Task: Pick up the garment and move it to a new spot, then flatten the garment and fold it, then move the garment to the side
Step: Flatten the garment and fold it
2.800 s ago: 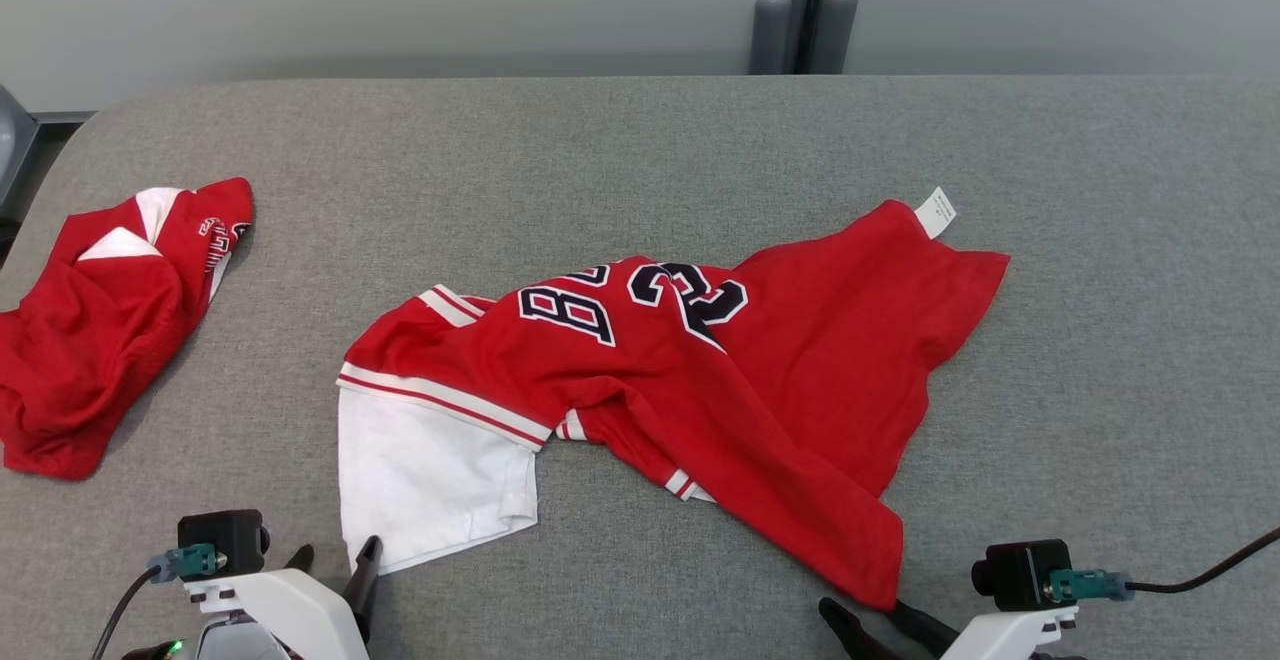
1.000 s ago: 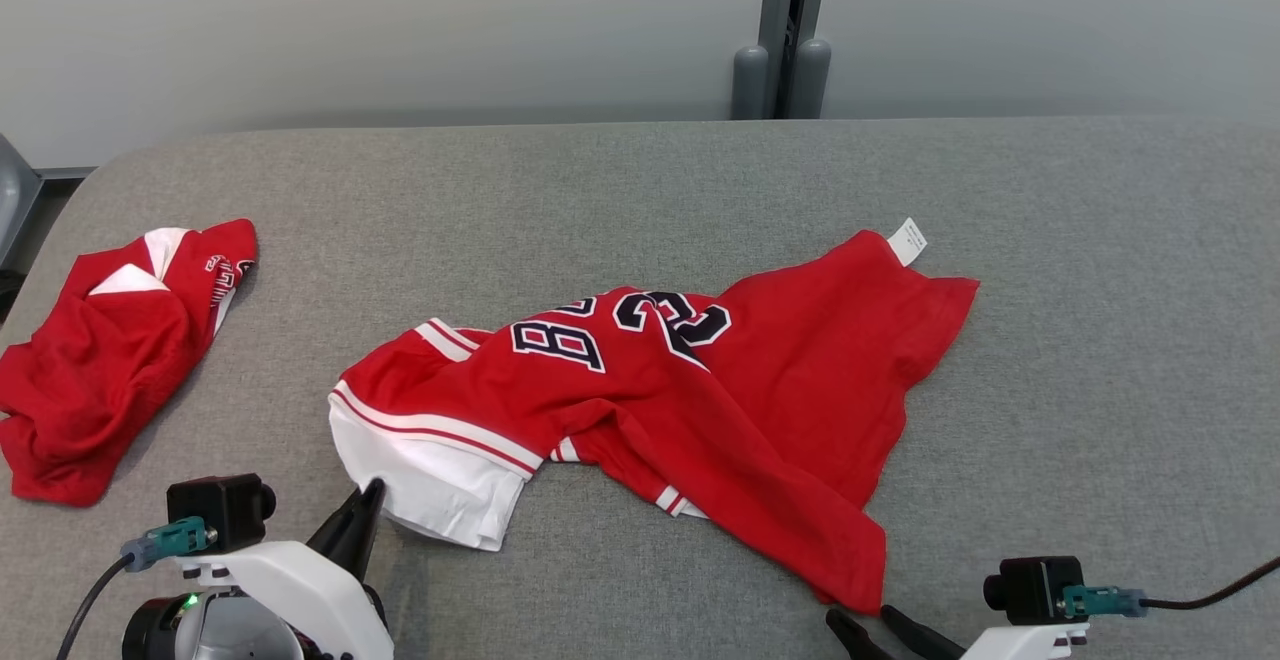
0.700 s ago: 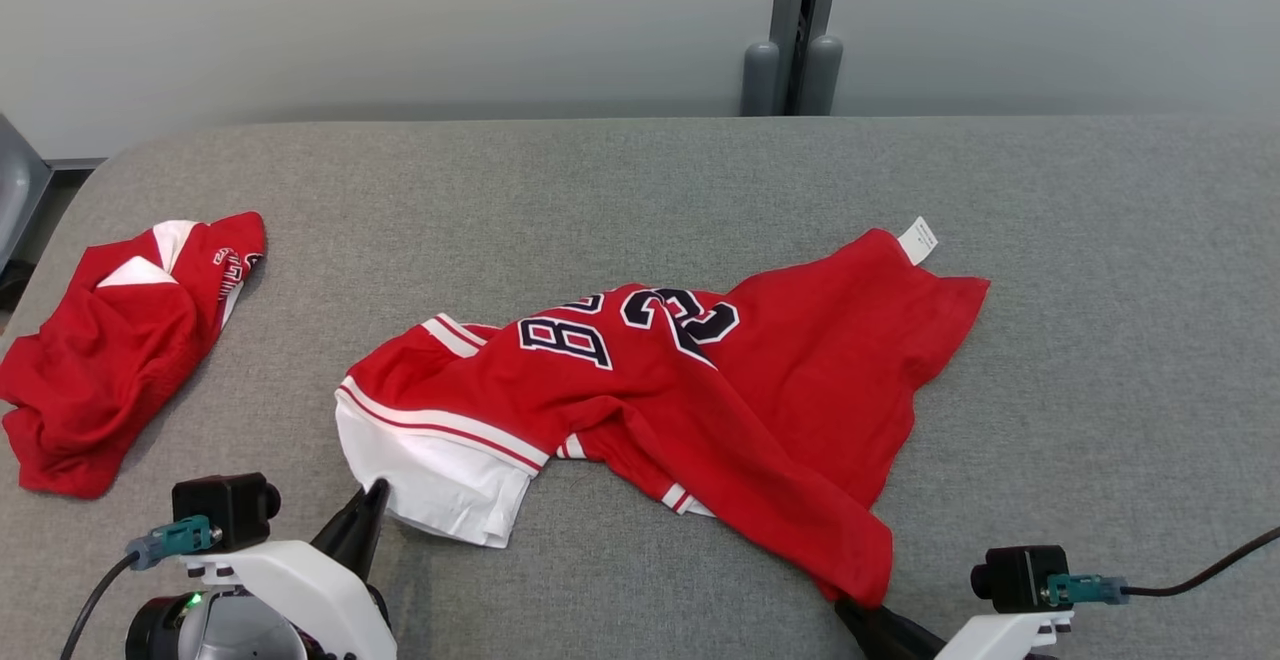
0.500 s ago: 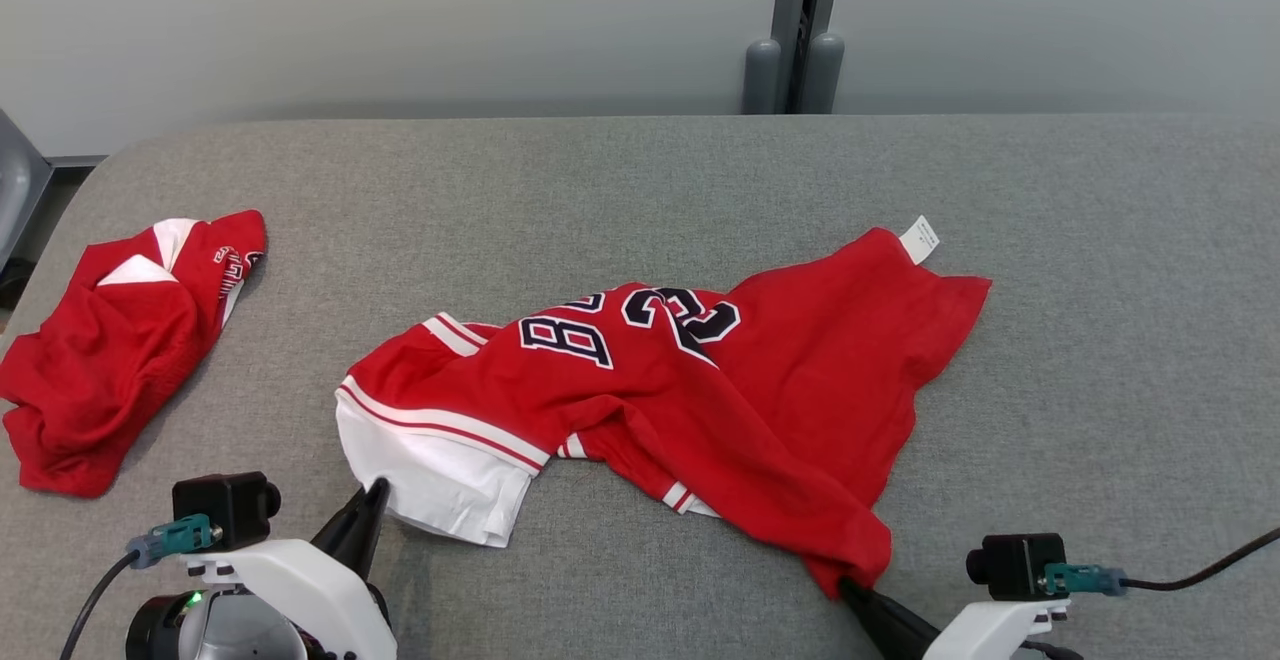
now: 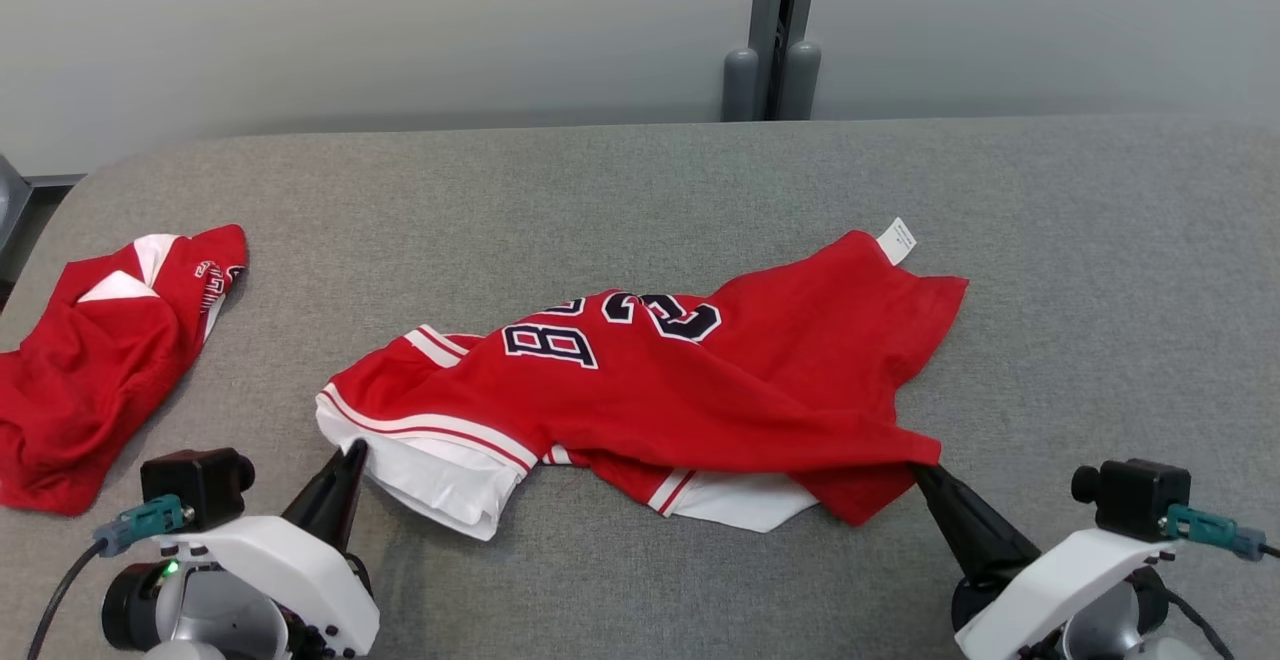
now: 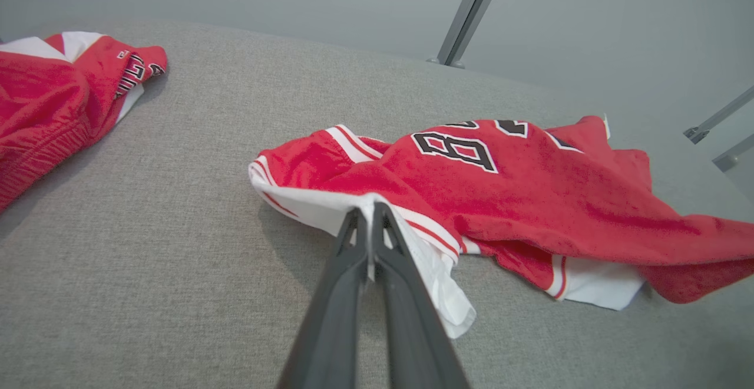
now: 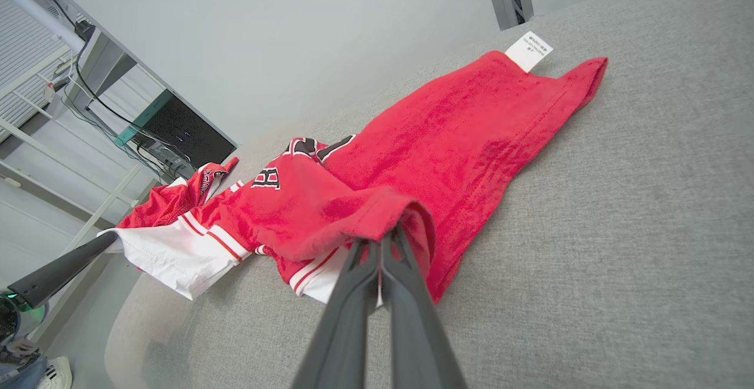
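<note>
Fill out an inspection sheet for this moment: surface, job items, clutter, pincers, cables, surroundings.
Surface: grey fabric-covered tabletop with rounded corners.
Job's things: red jersey crumpled mid-table, numbers facing up, white tag at its far right corner.
Clutter: second red garment bunched at the table's left edge.
Grippers: left pincer shut on the jersey's white-trimmed edge; right pincer shut on its near red corner.
Cables: dark lead trailing from the left wrist camera.
Surroundings: pale wall, grey post behind the table; a white rack off to one side.
</note>
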You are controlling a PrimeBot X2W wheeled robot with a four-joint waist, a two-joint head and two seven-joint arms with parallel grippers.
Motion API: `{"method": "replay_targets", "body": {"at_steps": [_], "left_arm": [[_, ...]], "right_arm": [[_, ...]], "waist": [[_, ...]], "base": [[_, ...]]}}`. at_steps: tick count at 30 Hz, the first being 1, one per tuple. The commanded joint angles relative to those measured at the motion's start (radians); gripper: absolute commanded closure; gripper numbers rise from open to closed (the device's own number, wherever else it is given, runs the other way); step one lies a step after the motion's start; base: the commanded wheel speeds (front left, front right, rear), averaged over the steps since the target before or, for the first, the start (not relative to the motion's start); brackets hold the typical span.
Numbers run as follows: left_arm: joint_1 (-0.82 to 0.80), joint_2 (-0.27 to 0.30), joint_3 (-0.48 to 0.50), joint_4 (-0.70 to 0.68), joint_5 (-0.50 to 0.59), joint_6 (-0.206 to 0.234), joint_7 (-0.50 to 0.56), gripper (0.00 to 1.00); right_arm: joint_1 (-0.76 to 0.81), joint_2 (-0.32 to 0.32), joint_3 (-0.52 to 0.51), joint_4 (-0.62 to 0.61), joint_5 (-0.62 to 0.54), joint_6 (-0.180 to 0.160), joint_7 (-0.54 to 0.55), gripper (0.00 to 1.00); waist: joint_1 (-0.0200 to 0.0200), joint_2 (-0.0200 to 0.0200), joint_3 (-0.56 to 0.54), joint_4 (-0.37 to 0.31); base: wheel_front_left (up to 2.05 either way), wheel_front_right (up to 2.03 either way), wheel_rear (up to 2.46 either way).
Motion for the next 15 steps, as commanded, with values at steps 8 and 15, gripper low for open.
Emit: {"method": "replay_targets", "body": {"at_steps": [8, 15], "left_arm": [[-0.152, 0.025, 0.005, -0.02, 0.027, -0.04, -0.008, 1.0], [-0.431, 0.031, -0.014, 0.059, 0.068, -0.105, 0.017, 1.0]], "right_arm": [[-0.12, -0.04, 0.009, -0.041, 0.023, 0.0, -0.038, 1.0], [-0.339, -0.081, 0.031, -0.015, 0.037, 0.0, -0.088, 1.0]], "waist": [[0.0, 0.0, 0.056, -0.023], [0.0, 0.0, 0.137, -0.038]], "base": [[0.0, 0.0, 0.0], [0.0, 0.0, 0.0]]}}
